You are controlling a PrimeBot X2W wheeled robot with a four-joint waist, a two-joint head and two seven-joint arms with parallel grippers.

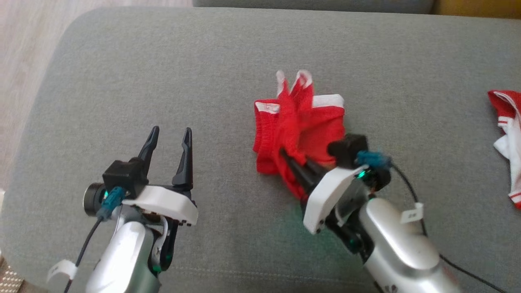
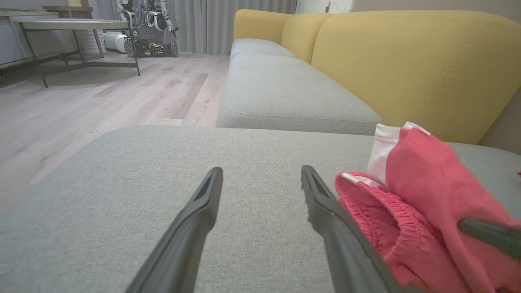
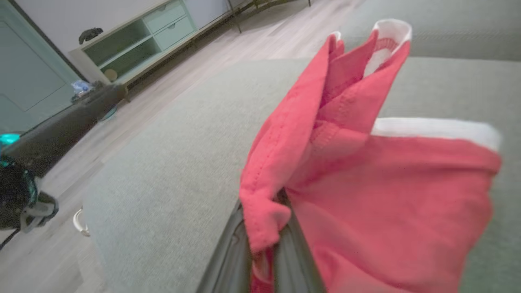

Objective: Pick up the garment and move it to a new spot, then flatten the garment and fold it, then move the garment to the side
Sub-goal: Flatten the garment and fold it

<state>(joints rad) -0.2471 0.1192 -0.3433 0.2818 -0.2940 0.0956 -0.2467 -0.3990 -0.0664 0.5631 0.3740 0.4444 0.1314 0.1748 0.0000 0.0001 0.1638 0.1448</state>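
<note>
Grey cushion [image 1: 122, 61] spreads under both arms in the head view. The left gripper [image 1: 171, 130] hovers with its jaws spread wide and nothing between them, while the red garment [image 1: 299, 126] lies bunched well off to its right. The right gripper [image 1: 291, 160] has its jaws clamped on the garment's near edge, the cloth heaped just beyond its fingertips. Another red-and-white cloth [image 1: 508, 134] lies far to that gripper's right. From the left wrist, the left gripper [image 2: 262, 171] shows bare cushion between its parted fingers, the garment [image 2: 423, 191] just outside the right finger, and a yellow backrest [image 2: 407, 61] beyond. From the right wrist, the right gripper [image 3: 262, 244] pinches a red fold, and the garment [image 3: 386, 195] rises ahead of the jaws.
</note>
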